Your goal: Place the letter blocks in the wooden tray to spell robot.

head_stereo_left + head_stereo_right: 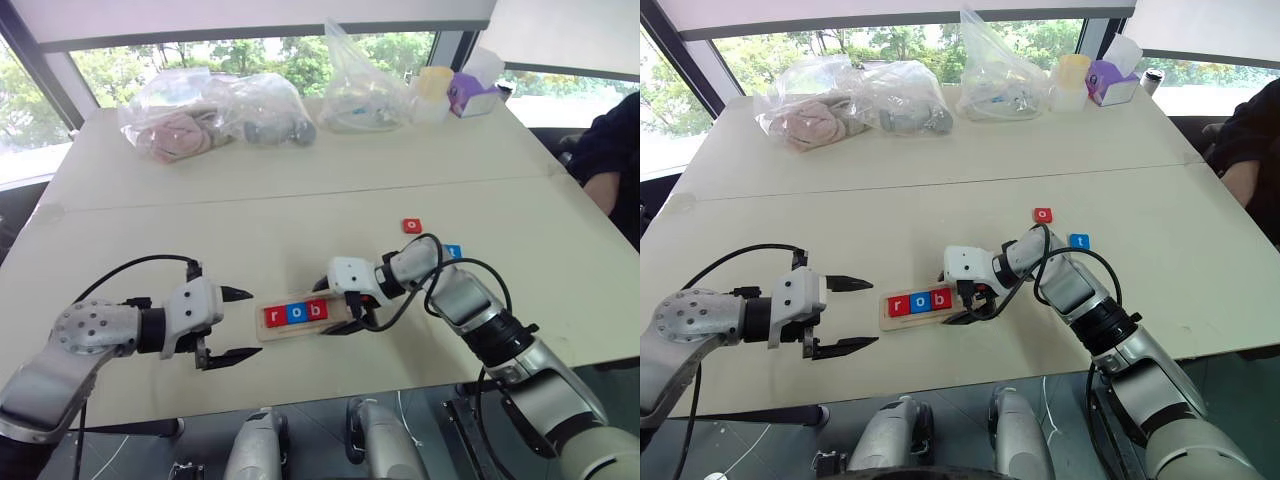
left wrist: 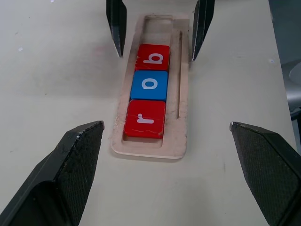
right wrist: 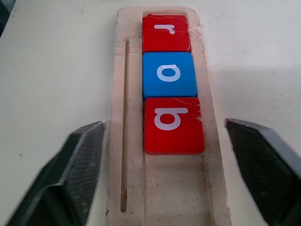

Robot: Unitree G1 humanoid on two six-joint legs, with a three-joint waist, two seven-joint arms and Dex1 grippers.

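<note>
Looking down from the head camera, the left gripper (image 1: 232,325) hangs over the pale table (image 1: 300,200) with its two black fingers spread wide and nothing between them. Just past its fingertips lies the long narrow light-wood tray (image 1: 300,316), holding a red "r" tile (image 1: 273,317), a blue "o" tile (image 1: 295,314) and a red "b" tile (image 1: 316,310) side by side. The right gripper (image 1: 343,312) is at the tray's other end, beside the "b" tile, fingers apart and gripping nothing. Beyond the right arm, well apart from the tray, a loose red "o" tile (image 1: 412,225) and a loose blue tile (image 1: 453,251) rest on the table. Clear plastic bags (image 1: 215,110) sit at the far edge, and a person's dark sleeve (image 1: 610,150) is off to the right.

From the left wrist, the left gripper's black fingers (image 2: 70,165) stand wide at either side of the tray's near end. The "r" tile lies closest to them, then the blue "o", then the "b". The right gripper's fingertips (image 2: 116,23) straddle the tray beyond the "b" tile.

From the right wrist, the right gripper's fingers (image 3: 75,169) flank the tray's rim, apart from it on both sides. The "b" tile sits nearest, the blue "o" touching it, the "r" farthest; the tray slot between the fingers is bare wood.
</note>
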